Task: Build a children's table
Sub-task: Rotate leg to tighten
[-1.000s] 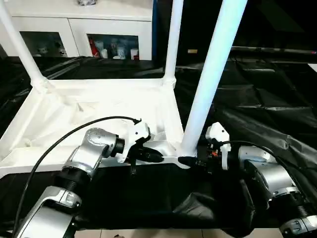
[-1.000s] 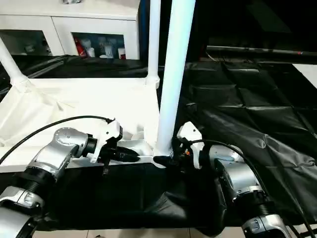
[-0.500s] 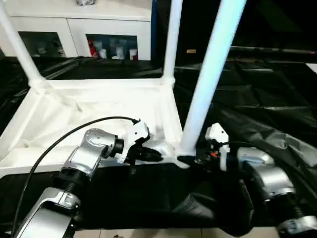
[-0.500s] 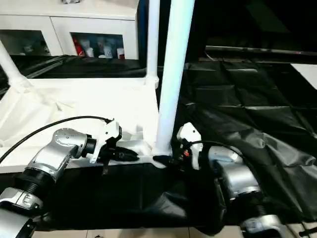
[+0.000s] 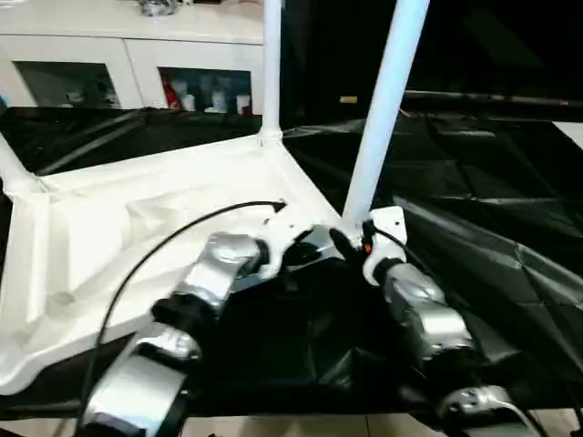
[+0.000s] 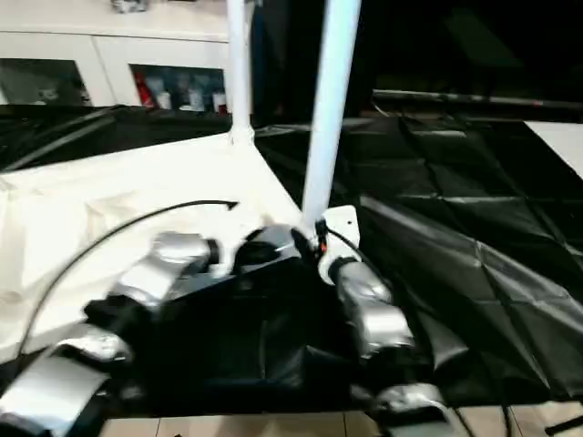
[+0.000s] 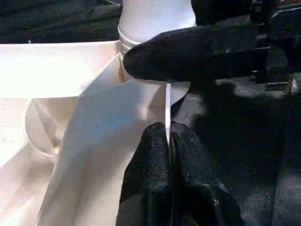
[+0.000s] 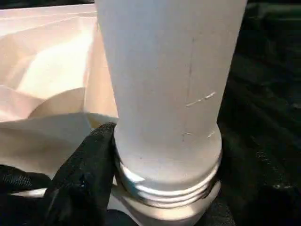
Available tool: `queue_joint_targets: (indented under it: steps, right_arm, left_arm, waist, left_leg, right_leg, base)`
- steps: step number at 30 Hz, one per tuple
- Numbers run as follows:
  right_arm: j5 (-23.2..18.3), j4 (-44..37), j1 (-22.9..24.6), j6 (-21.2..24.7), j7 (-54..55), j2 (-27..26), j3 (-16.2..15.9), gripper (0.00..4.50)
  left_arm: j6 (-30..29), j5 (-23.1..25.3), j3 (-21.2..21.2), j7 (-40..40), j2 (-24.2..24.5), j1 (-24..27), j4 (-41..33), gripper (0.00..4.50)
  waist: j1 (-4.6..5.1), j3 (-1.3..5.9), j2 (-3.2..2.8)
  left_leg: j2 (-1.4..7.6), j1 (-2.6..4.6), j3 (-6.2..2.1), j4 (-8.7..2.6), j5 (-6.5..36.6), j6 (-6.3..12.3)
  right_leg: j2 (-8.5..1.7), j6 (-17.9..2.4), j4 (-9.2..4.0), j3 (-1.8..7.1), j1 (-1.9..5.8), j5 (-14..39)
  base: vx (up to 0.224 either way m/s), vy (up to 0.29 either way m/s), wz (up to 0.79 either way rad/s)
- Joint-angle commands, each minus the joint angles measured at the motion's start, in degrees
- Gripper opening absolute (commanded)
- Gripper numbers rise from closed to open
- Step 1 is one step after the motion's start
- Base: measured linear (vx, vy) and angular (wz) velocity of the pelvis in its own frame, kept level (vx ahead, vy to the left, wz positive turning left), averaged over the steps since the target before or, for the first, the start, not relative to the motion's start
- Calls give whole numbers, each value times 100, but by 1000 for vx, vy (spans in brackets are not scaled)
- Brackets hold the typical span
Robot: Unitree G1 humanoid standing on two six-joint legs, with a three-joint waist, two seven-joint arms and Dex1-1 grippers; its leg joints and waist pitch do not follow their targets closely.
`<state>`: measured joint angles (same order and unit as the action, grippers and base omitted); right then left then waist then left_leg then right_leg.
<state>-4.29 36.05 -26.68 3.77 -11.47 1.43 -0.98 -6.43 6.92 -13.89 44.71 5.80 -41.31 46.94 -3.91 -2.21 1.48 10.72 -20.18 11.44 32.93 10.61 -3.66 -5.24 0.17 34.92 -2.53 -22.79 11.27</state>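
No legible text, label, brand, number or sign is found in any view. Items behind the glass doors of the white cabinet (image 5: 137,55), at about eleven o'clock in the head views, are too small for any lettering to be made out.

The left gripper (image 7: 168,141) pinches the tabletop (image 7: 70,70) rim's thin edge — fingers pressed together — beside the corner leg (image 7: 155,16), where the right gripper's finger (image 7: 188,52) rests.

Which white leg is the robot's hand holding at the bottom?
The leg at the near right corner of the tabletop. The right gripper wraps its base; the other legs stand untouched at far corners.
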Motion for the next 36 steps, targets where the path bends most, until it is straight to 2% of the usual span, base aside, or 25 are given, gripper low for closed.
queue_joint_targets:
  steps: [1, 3, 4, 7, 8, 9, 11, 13, 15, 19, 21, 24, 29, 30, 33, 35, 36]
  right_arm:
    - [144, 101, 43, 77, -175, -141, -373, 274]
    - [23, 1, 53, 1, -323, -189, -298, 274]
    - [3, -10, 53, 0, -336, -189, -281, 330]
    - [-270, -245, 61, -32, -836, -26, -157, 350]
    - [-353, -333, 68, 28, -1113, 89, -168, 350]
    - [-394, -376, 72, 65, -1286, 158, -180, 379]
    - [-473, -551, 122, 264, -1737, 381, -262, 389]
    - [-537, -668, 159, 400, -2036, 525, -311, 389]
    - [-663, -1098, 340, 631, -3050, 1095, -567, 389]
    - [-692, -1408, 479, 681, -4034, 1718, -778, 389]
    - [-657, -1424, 487, 660, -4238, 1826, -812, 389]
    - [-645, -1488, 468, 748, -4531, 1966, -916, 389]
    - [-710, -1571, 447, 899, -4723, 2067, -1030, 389]
    - [-678, -1563, 444, 890, -4756, 2083, -1055, 363]
    - [-607, -1484, 433, 832, -4776, 2070, -1053, 356]
    - [-623, -1466, 427, 829, -4791, 2059, -1039, 325]
    - [-645, -1449, 421, 827, -4803, 2051, -1033, 325]
  left_arm:
    - [41, -2, -236, 1, -289, 102, 182, 0]
    - [91, -55, -200, 49, -301, 82, 247, 0]
    - [90, -59, -199, 67, -296, 84, 241, 0]
    - [78, -152, -146, 395, -165, 130, 127, 0]
    - [78, -173, -123, 504, -95, 147, 99, 0]
    - [86, -180, -108, 558, -54, 154, 94, 0]
    - [140, -238, -96, 797, 70, 205, 28, 0]
    - [170, -278, -87, 941, 143, 238, -17, 0]
    - [237, -469, -52, 1521, 406, 381, -254, 0]
    - [192, -793, -45, 2465, 829, 638, -773, 0]
    - [105, -889, -29, 2691, 928, 705, -930, 0]
    - [-104, -1132, 77, 3031, 1131, 799, -1227, 0]
    - [-241, -1206, 136, 3174, 1268, 895, -1393, 0]
    - [-235, -1199, 152, 3166, 1273, 904, -1395, 0]
    - [-262, -1193, 189, 3138, 1280, 930, -1433, 0]
    - [-286, -1207, 187, 3140, 1280, 942, -1467, 0]
    - [-306, -1221, 182, 3136, 1279, 950, -1492, 0]
  waist:
    - [-8, 258, 47]
    - [-10, 251, 50]
    - [-11, 252, 50]
    - [-18, 252, 53]
    - [-22, 263, 53]
    - [-32, 271, 58]
    - [-47, 279, 71]
    - [-61, 279, 75]
    - [-106, 280, 91]
    - [-108, 278, 72]
    - [-117, 276, 63]
    - [-129, 265, 59]
    - [-131, 262, 82]
    - [-127, 265, 89]
    - [-125, 270, 98]
    - [-122, 271, 103]
    - [-124, 274, 99]
  left_leg:
    - [210, 11, -131, -424, 1594, 89]
    - [212, 8, -132, -431, 1626, 104]
    - [210, 9, -132, -430, 1638, 108]
    - [215, -1, -135, -433, 1652, 140]
    - [221, -9, -139, -428, 1577, 169]
    - [222, -13, -130, -412, 1472, 226]
    - [219, -31, -119, -390, 1293, 320]
    - [218, -40, -113, -384, 1158, 389]
    - [220, -39, -113, -366, 1026, 453]
    - [241, -43, -101, -364, 1012, 525]
    - [259, -7, -90, -364, 1064, 457]
    - [267, -13, -87, -376, 1055, 407]
    - [257, -21, -90, -380, 1074, 350]
    - [257, -14, -90, -373, 1043, 347]
    - [246, -24, -84, -359, 949, 378]
    - [245, -20, -83, -356, 924, 391]
    - [248, -19, -84, -355, 911, 396]
  right_leg:
    - [-307, -856, -544, 218, 184, 1813]
    - [-304, -852, -547, 218, 181, 1822]
    - [-306, -850, -548, 219, 182, 1839]
    - [-311, -852, -549, 218, 190, 1851]
    - [-312, -873, -530, 218, 204, 1724]
    - [-307, -930, -509, 221, 215, 1490]
    - [-308, -1020, -477, 218, 236, 1199]
    - [-311, -1070, -465, 213, 249, 1069]
    - [-302, -1098, -454, 201, 286, 995]
    - [-314, -1205, -431, 206, 253, 906]
    - [-313, -1276, -430, 214, 228, 971]
    - [-303, -1347, -408, 209, 228, 910]
    - [-309, -1252, -416, 211, 238, 1108]
    - [-311, -1248, -414, 213, 231, 1078]
    - [-311, -1262, -402, 214, 236, 957]
    - [-308, -1264, -402, 213, 236, 943]
    - [-310, -1273, -397, 213, 238, 928]
  base:
    - [0, 0, 0]
    - [0, 0, 0]
    - [0, 0, 0]
    - [0, 0, 0]
    - [0, 0, 0]
    - [0, 0, 0]
    - [0, 0, 0]
    - [0, 0, 0]
    - [0, 0, 0]
    - [0, 0, 0]
    - [0, 0, 0]
    - [0, 0, 0]
    - [0, 0, 0]
    - [0, 0, 0]
    - [0, 0, 0]
    - [0, 0, 0]
    - [0, 0, 0]
